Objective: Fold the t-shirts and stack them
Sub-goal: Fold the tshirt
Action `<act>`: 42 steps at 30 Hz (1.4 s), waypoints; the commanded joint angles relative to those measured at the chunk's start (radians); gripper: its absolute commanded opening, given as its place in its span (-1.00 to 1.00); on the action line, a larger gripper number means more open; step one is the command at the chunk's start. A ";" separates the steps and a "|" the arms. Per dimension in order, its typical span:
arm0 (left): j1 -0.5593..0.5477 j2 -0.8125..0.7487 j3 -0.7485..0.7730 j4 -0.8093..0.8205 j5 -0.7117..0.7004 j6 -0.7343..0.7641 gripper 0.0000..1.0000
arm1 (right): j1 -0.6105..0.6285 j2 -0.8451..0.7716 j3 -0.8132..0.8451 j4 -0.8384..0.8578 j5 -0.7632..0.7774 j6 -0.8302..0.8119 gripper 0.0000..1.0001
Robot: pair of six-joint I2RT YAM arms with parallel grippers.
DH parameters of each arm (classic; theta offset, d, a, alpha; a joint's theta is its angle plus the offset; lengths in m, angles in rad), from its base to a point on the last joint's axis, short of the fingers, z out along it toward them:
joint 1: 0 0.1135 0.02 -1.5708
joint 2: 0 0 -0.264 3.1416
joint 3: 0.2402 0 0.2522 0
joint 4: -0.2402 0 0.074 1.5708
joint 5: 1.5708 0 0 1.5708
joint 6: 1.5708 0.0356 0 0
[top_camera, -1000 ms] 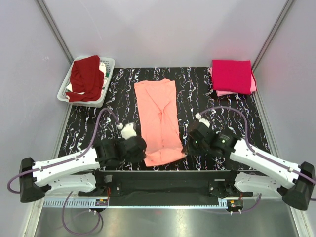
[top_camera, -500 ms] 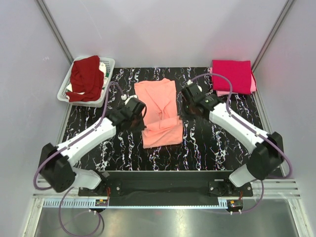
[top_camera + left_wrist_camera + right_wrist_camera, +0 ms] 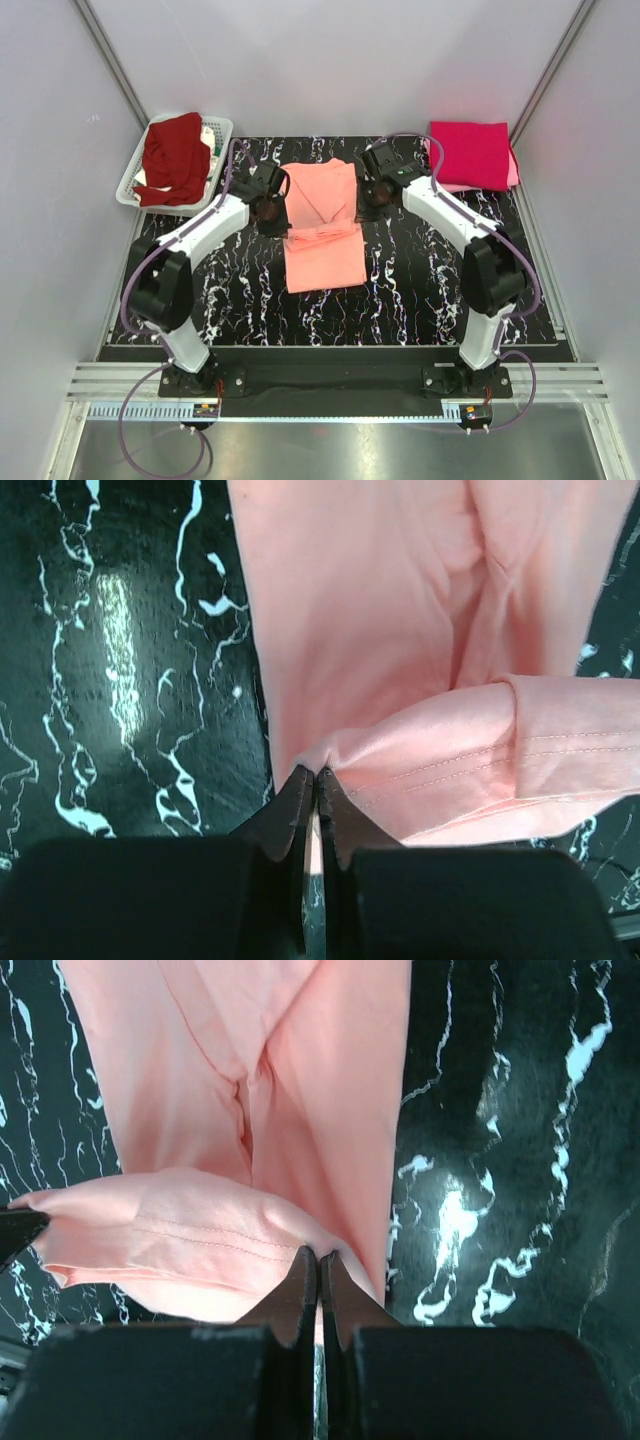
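Note:
The salmon-peach t-shirt [image 3: 322, 230] lies in the middle of the black marbled table, its near part folded back over its middle. My left gripper [image 3: 272, 212] is shut on the left corner of the folded hem [image 3: 420, 770]. My right gripper [image 3: 370, 196] is shut on the right corner of the same hem [image 3: 190, 1235]. A dark maroon-red t-shirt [image 3: 172, 158] lies in the white basket [image 3: 223, 128] at the far left. A folded crimson-magenta t-shirt [image 3: 470, 152] lies on a light pink one [image 3: 514, 172] at the far right.
The black marbled table [image 3: 420, 290] ends at grey walls on both sides. The metal rail [image 3: 320, 378] with the arm bases runs along the near edge.
Both grippers have carried the shirt's near hem away from the near edge over the shirt's middle, folding it. The arms are now stretched far out.

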 commanded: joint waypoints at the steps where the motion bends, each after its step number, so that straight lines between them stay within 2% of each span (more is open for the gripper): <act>1: 0.030 0.056 0.066 0.009 0.064 0.058 -0.87 | -0.023 0.073 0.078 0.019 -0.041 -0.048 -1.00; 6: 0.062 0.147 0.124 0.011 0.089 0.071 -0.86 | -0.052 0.176 0.146 0.014 -0.068 -0.054 -1.00; 8: 0.081 0.205 0.169 0.006 0.103 0.083 -0.76 | -0.068 0.233 0.196 -0.005 -0.074 -0.054 -1.00; 9: 0.088 0.257 0.218 -0.001 0.109 0.088 -0.67 | -0.074 0.254 0.242 -0.010 -0.087 -0.057 -0.91; 10: 0.105 0.286 0.252 -0.038 0.120 0.091 -0.52 | -0.088 0.299 0.270 -0.019 -0.099 -0.063 -0.55; 12: 0.124 0.363 0.355 -0.075 0.133 0.098 -0.38 | -0.104 0.351 0.343 -0.047 -0.111 -0.086 -0.12; 13: 0.145 0.384 0.396 -0.107 0.159 0.101 -0.15 | -0.126 0.409 0.442 -0.102 -0.111 -0.086 0.05; 14: 0.157 0.404 0.439 -0.127 0.172 0.107 -0.04 | -0.140 0.437 0.498 -0.127 -0.125 -0.091 0.29; 15: 0.168 0.439 0.530 -0.153 0.180 0.111 0.03 | -0.149 0.461 0.599 -0.147 -0.169 -0.106 0.36; 17: 0.193 0.460 0.617 -0.228 0.183 0.111 0.11 | -0.173 0.506 0.685 -0.219 -0.173 -0.105 0.46; 18: 0.197 0.454 0.663 -0.243 0.177 0.111 0.12 | -0.183 0.505 0.713 -0.234 -0.179 -0.102 0.47; 20: 0.200 0.419 0.655 -0.253 0.149 0.094 0.14 | -0.193 0.448 0.675 -0.220 -0.176 -0.095 0.48; 22: 0.196 0.314 0.532 -0.172 0.150 0.088 0.12 | -0.190 0.335 0.527 -0.152 -0.168 -0.092 0.47; 23: 0.191 0.270 0.472 -0.137 0.150 0.085 0.10 | -0.192 0.287 0.456 -0.116 -0.176 -0.088 0.43; 24: 0.185 0.191 0.354 -0.100 0.149 0.084 0.05 | -0.190 0.240 0.307 -0.074 -0.209 -0.077 0.35; 25: 0.170 0.153 0.300 -0.042 0.147 0.086 0.02 | -0.189 0.153 0.232 0.018 -0.231 -0.065 0.29; 27: 0.153 0.071 0.158 0.000 0.144 0.075 -0.09 | -0.163 0.091 0.067 0.095 -0.304 -0.063 0.21; 30: 0.111 0.003 0.006 0.084 0.137 0.048 -0.11 | -0.129 0.032 -0.044 0.109 -0.309 -0.075 0.18; 34: 0.049 0.012 -0.067 0.157 0.117 0.022 -0.14 | -0.121 0.043 -0.120 0.158 -0.332 -0.069 -0.09; 38: 0.025 0.084 -0.070 0.190 0.127 0.003 -0.20 | -0.120 0.103 -0.097 0.159 -0.347 -0.071 -0.49; 42: 0.022 0.159 -0.035 0.213 0.140 -0.005 -0.23 | -0.121 0.170 -0.026 0.145 -0.338 -0.080 -0.52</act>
